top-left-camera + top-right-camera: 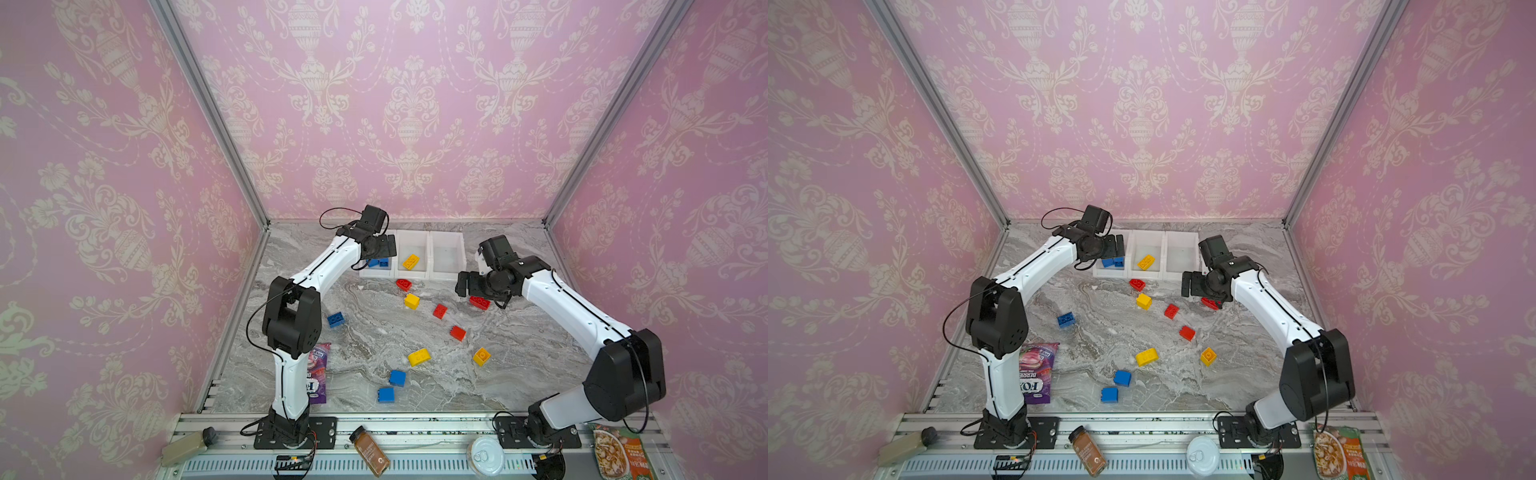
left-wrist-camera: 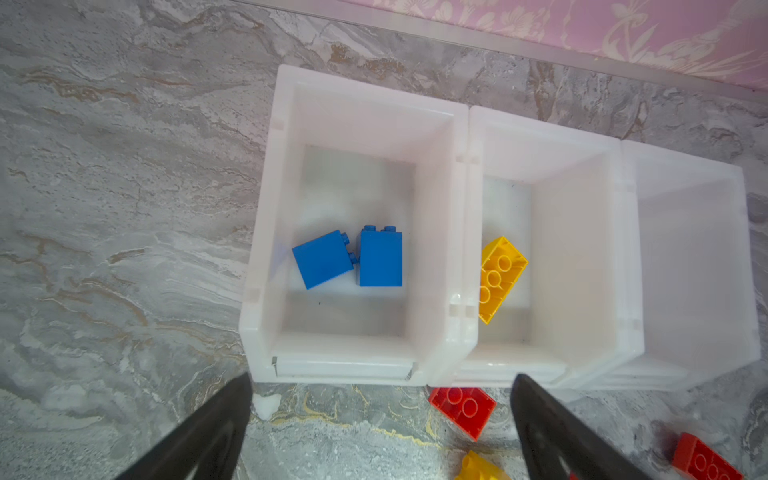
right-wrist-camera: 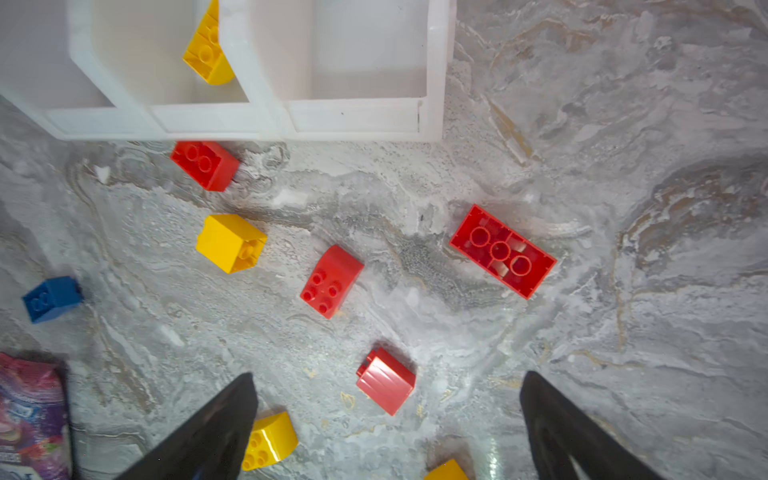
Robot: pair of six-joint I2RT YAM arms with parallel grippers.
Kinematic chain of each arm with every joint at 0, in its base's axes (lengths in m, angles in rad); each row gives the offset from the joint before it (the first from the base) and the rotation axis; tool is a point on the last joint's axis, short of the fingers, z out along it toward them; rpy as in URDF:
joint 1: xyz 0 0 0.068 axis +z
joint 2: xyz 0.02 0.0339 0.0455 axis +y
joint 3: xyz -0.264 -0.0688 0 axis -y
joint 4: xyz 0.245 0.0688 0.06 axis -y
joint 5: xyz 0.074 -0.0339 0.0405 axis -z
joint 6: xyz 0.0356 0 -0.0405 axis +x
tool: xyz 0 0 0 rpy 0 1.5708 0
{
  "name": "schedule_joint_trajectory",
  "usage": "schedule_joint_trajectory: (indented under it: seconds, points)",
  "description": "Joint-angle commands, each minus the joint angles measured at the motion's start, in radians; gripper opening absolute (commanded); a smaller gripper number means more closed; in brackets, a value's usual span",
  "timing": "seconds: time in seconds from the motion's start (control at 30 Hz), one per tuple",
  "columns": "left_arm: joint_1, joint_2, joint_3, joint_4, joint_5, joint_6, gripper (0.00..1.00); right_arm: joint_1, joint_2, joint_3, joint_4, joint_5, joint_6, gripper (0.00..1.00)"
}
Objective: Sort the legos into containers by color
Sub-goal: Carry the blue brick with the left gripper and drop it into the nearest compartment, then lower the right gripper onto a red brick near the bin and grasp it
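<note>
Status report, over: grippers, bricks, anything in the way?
Left gripper open above left bin, right gripper open, both empty. Two blue bricks in it, one yellow brick in middle bin; rest loose on table. Candy bag aside, no obstacle.

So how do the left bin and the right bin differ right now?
The left bin holds two blue bricks; the right bin holds none. The left gripper hangs open above the left bin; no gripper is above the right bin. Both are white, open-topped, joined in one row.
</note>
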State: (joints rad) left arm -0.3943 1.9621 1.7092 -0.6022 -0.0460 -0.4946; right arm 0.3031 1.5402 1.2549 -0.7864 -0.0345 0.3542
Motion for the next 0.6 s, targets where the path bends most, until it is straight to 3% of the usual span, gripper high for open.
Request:
schedule_joint_trajectory:
  seconds: [0.0, 0.23, 0.4, 0.57]
  points:
    - [0.000, -0.079, -0.097, 0.077, 0.047, 0.005, 0.99, -0.014, 0.072, 0.094, -0.138, 0.084, -0.187, 1.00]
    - [0.000, -0.183, -0.206, 0.119, 0.078, -0.002, 0.99, -0.042, 0.248, 0.216, -0.186, 0.104, -0.311, 1.00]
    - [0.000, -0.240, -0.275, 0.159, 0.109, -0.008, 0.99, -0.070, 0.314, 0.221, -0.159, -0.004, -0.351, 1.00]
    - [0.000, -0.278, -0.336, 0.183, 0.121, -0.009, 0.99, -0.109, 0.365, 0.236, -0.146, -0.041, -0.376, 1.00]
